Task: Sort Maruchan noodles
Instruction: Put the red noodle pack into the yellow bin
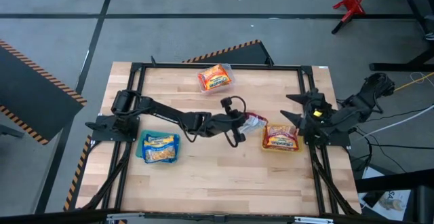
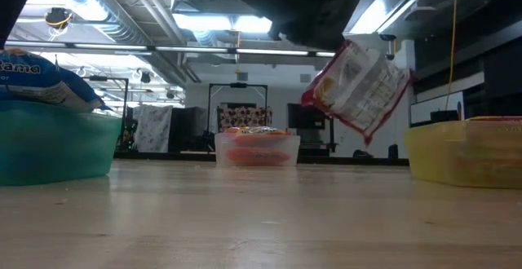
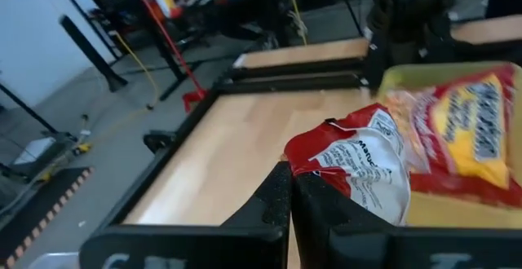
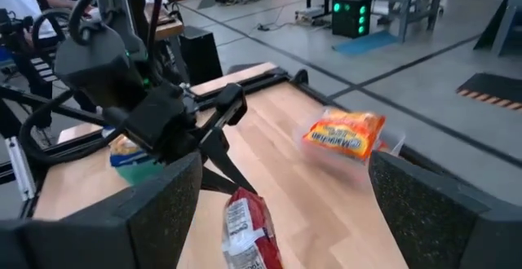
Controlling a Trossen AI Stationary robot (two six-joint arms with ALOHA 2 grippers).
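A dark red-and-white Maruchan packet hangs in the air just left of the yellow bin, with my left gripper shut on it. The yellow bin holds an orange-red packet. Blue-and-yellow packets lie in the teal bin at the near left. Orange packets fill the clear bin at the far edge. My right gripper waits open above the table's right edge, holding nothing. My left gripper pinches the packet's red end between its two shut fingers. It comes nearly level from the table's left. The packet is lifted clear of the table and hangs tilted, its free end sloping down toward the yellow bin.
The three bins stand apart: teal at the left, clear at the far middle, yellow at the right. Bare wood lies between them and along the near edge. My right arm stands just right of the yellow bin.
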